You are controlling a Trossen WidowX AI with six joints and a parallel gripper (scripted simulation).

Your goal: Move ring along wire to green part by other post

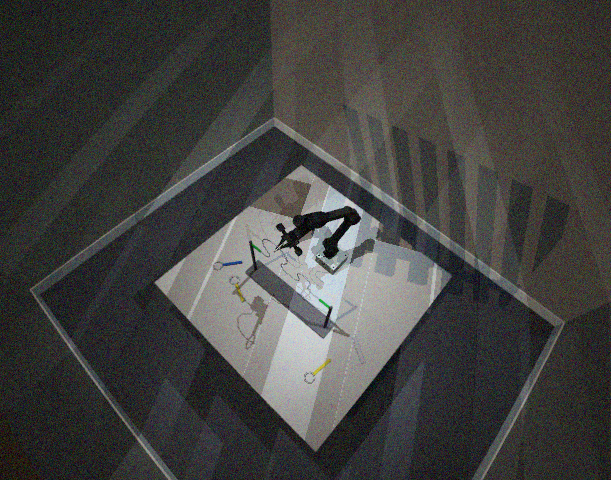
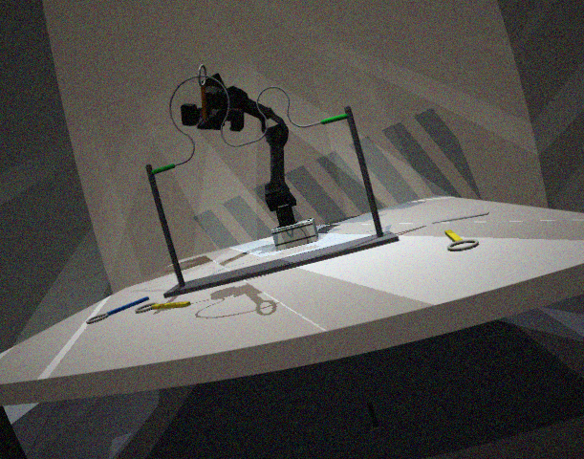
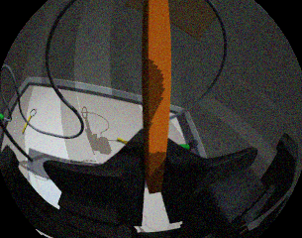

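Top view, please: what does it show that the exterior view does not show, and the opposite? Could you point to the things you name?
Only the top view: the pale rim (image 1: 155,203) around the table.
Only the exterior view: the orange handle (image 2: 203,100) and its ring (image 2: 202,65).
Both: the black arm (image 1: 323,218) (image 2: 277,163), two posts (image 1: 252,255) (image 2: 165,227) and the blue handle (image 1: 232,264) (image 2: 127,305).

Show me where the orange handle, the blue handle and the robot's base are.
Orange handle (image 2: 203,102) (image 3: 158,99): exterior and wrist views, middle of its length.
Blue handle (image 1: 232,264) (image 2: 128,305): top and exterior views, middle of its shaft.
Robot's base (image 2: 301,238): exterior view, front side.
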